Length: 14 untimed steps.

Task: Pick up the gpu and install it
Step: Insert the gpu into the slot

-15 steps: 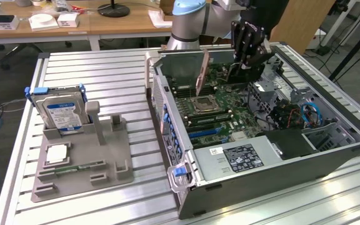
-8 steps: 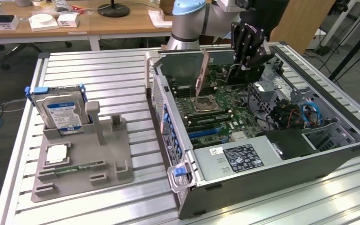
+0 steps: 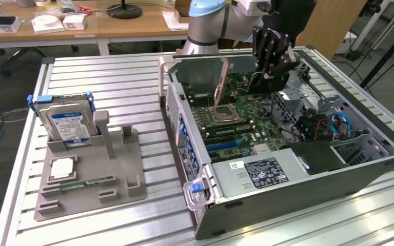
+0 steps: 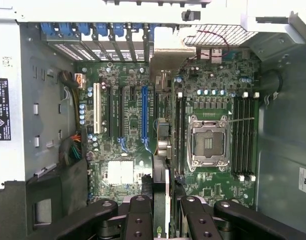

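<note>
My gripper hangs inside the open computer case, over the motherboard. It is shut on the gpu, a thin dark card that I see edge-on, with its metal bracket towards the case's slotted wall. In the wrist view the gpu runs as a narrow blade from between my gripper fingers up to its bracket. It hovers beside the blue expansion slot, above the board and apart from it.
A grey fixture on the exterior view's left holds a silver hard drive, a processor chip and a green memory stick. The processor socket, memory slots and the power supply crowd the case. A desk stands behind.
</note>
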Each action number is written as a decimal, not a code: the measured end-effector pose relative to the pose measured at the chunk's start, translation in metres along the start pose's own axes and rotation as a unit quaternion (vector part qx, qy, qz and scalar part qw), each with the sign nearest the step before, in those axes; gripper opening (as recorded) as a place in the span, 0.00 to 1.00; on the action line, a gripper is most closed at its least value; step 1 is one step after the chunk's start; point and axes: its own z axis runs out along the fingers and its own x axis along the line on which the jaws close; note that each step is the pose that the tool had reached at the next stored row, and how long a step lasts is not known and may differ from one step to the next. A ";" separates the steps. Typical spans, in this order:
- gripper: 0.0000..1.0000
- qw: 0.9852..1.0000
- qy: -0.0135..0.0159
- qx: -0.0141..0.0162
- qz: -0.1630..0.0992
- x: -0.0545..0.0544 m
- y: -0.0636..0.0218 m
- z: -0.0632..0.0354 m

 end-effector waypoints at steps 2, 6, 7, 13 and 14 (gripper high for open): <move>0.26 1.000 0.000 0.000 0.001 0.001 0.0015 0.0028; 0.26 1.000 0.000 0.000 0.002 0.002 0.0053 0.0078; 0.26 1.000 0.000 0.000 0.003 0.002 0.0061 0.0087; 0.26 1.000 0.000 0.000 0.004 0.003 0.0084 0.0144; 0.26 1.000 0.000 0.000 0.004 0.003 0.0090 0.0155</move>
